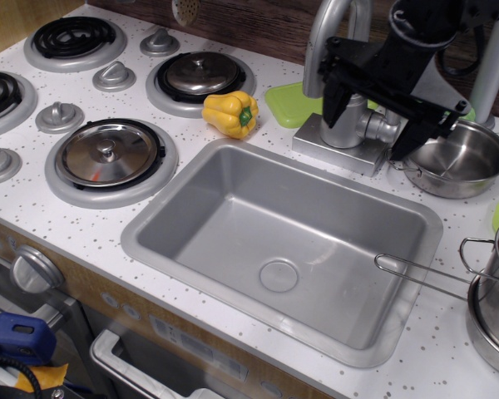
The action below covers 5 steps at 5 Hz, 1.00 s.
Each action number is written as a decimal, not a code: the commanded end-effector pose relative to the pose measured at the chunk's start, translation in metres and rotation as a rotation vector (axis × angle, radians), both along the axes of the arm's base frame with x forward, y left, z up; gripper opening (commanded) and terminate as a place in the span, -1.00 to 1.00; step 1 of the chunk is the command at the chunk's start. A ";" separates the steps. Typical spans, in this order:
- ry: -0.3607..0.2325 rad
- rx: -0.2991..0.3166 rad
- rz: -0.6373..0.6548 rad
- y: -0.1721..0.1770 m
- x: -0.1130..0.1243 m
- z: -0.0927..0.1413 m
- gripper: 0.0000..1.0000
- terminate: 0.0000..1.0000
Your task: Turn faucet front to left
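Upright, faucet [347,116] spout arching toward the left, claw [368,125] apart astride its body

Black gripper [368,125] pointing down — jaws spread wide, nothing between them, arm reaching from upper right

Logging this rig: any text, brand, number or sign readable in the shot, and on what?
None readable.
The faucet, gripper, sink, pan and pepper show no lettering.
The knob and front panel at the lower edge show no marks clear enough to read.
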<state>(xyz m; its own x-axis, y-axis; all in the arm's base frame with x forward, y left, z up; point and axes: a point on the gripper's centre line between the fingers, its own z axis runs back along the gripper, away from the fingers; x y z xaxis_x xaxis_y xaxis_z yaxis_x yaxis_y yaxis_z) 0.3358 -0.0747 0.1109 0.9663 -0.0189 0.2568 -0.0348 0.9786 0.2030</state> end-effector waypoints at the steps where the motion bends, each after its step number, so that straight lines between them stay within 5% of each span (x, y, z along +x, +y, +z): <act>1: -0.045 -0.016 -0.041 0.009 0.014 0.018 1.00 -1.00; 5: -0.091 -0.042 -0.152 0.049 0.023 0.013 1.00 -1.00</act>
<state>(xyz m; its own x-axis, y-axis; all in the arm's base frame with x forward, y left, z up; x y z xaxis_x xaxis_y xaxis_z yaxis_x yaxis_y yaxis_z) 0.3539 -0.0222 0.0997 0.9486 -0.1612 0.2724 0.1237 0.9810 0.1497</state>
